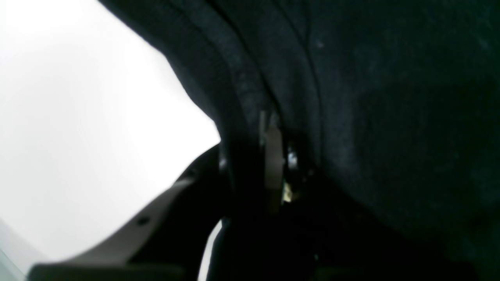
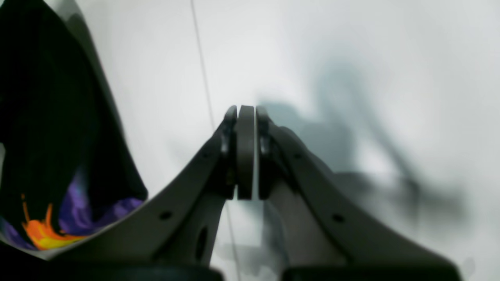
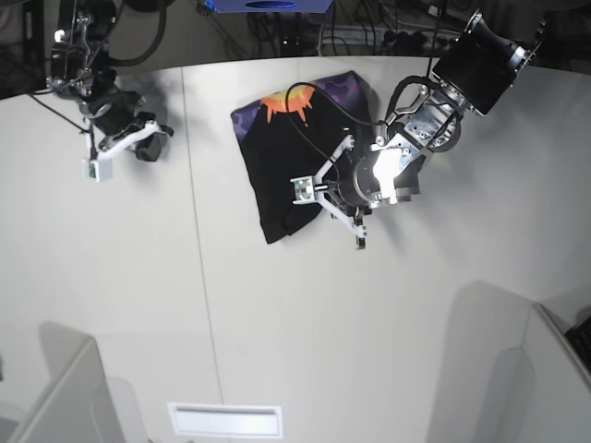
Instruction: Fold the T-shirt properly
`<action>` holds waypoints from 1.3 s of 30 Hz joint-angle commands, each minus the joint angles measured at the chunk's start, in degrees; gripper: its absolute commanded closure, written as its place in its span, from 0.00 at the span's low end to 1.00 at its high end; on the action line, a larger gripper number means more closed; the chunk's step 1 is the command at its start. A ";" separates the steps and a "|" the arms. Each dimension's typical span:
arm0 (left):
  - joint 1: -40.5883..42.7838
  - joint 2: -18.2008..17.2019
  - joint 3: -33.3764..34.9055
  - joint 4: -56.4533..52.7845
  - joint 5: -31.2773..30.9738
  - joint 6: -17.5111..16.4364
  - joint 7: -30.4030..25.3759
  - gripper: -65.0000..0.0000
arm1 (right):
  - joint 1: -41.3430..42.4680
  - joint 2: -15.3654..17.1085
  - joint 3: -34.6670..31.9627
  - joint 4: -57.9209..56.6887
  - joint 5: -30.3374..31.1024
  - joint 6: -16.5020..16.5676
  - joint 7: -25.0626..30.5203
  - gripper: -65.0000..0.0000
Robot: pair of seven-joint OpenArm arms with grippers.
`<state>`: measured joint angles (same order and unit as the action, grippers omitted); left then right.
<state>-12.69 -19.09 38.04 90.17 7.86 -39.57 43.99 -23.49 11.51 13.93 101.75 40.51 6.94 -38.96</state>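
We note the T-shirt folded on the surface. Left end effector pinches its near edge, long axis diagonal. Right end effector, clamped empty, sits well apart.

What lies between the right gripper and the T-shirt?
Only bare white table between the right gripper and the T-shirt, seen in the base view.
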 commanded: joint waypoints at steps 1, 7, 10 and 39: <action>-0.63 0.41 0.42 -0.63 1.94 -0.43 -0.08 1.00 | -0.21 -0.30 0.62 0.97 0.67 0.49 1.11 1.00; -2.30 0.85 2.18 -2.13 4.41 -0.43 -4.47 1.00 | -0.65 -2.23 3.60 1.06 0.59 0.49 1.11 1.00; -4.15 0.85 5.08 -2.39 3.97 -0.43 -5.00 1.00 | -0.65 -2.32 3.69 1.06 0.59 0.49 1.11 1.00; -10.04 4.45 10.35 -2.48 3.88 -0.43 -5.00 1.00 | -0.21 -2.50 3.78 0.97 0.59 0.40 1.11 1.00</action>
<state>-21.17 -15.05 48.95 86.98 11.77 -40.40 39.55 -23.92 8.49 17.26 101.78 40.49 6.94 -38.83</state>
